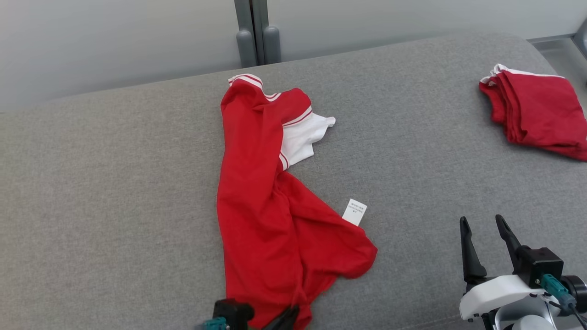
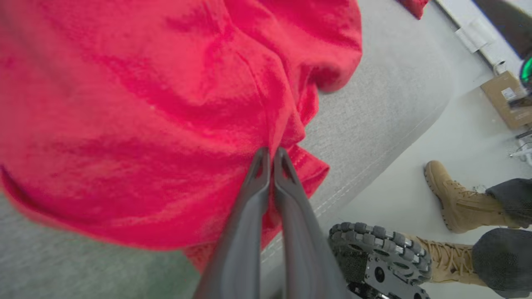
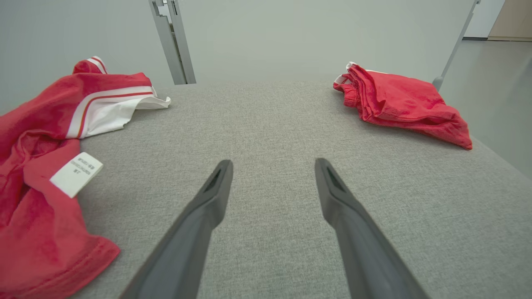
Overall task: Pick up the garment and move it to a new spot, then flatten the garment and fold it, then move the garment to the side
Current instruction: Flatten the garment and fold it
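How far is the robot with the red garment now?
Done: nothing finished. In hand: the left hand is shut on the near hem of the crumpled red garment; the right hand is open, apart from it. Left: lifting, moving, flattening, folding, setting aside.

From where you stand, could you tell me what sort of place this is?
Probably an indoor robot test room: a grey padded table before plain wall panels, a folded red garment set aside, and a person's boots nearby.

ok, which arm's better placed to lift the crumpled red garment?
Left. The left gripper is shut on the garment's near edge, so it can probably lift straight away. The right gripper stands open over bare grey surface, apart from the cloth.
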Tool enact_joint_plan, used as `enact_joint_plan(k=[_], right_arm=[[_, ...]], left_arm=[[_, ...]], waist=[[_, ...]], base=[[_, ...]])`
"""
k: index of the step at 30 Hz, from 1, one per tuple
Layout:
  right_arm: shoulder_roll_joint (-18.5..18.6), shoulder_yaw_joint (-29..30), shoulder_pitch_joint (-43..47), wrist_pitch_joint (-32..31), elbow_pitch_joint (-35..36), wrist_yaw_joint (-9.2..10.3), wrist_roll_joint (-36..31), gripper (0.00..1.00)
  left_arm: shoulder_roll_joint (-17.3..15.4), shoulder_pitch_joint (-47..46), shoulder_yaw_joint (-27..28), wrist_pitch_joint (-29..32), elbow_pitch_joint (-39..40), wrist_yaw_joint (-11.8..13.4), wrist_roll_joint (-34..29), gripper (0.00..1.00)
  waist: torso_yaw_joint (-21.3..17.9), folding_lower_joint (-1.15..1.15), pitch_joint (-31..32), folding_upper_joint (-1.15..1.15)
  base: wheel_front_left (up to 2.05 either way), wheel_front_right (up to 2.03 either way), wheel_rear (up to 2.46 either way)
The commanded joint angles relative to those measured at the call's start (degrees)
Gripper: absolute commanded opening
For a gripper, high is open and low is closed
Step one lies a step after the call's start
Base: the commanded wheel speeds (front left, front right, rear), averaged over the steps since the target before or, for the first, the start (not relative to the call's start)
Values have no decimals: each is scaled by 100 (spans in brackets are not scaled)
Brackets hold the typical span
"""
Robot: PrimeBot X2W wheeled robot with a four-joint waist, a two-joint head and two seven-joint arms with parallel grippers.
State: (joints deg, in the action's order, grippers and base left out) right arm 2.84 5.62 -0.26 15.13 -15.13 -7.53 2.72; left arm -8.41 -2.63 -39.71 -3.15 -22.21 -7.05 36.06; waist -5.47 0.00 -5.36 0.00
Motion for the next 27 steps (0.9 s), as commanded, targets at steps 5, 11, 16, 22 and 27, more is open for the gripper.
enact_joint_plan(k=[5, 11, 16, 22, 27], right_arm=[[10, 3, 96, 1, -47, 9, 10, 100], [11, -63, 81, 1, -93, 9, 54, 100], [12, -105, 66, 1, -96, 9, 68, 100], [17, -197, -56, 1, -128, 9, 113, 100], [12, -209, -123, 1, -141, 9, 149, 100]], left_arm=[[-609, 358, 360, 551, 1527, -8, 753, 0], [-1137, 664, 1198, 832, 2830, 340, 1538, 0], [-1625, 521, 1769, 999, 2699, 824, 1519, 0], [-2069, -83, 2216, 1054, 1296, 1262, 1191, 0], [-2020, -598, 2377, 793, 232, 1210, 1173, 0]], waist=[[143, 0, 134, 0], [202, 0, 225, 0], [194, 0, 238, 0], [77, 0, 126, 0], [-73, 0, 15, 0]], base=[[0, 0, 0], [0, 0, 0], [0, 0, 0], [0, 0, 0], [0, 0, 0]])
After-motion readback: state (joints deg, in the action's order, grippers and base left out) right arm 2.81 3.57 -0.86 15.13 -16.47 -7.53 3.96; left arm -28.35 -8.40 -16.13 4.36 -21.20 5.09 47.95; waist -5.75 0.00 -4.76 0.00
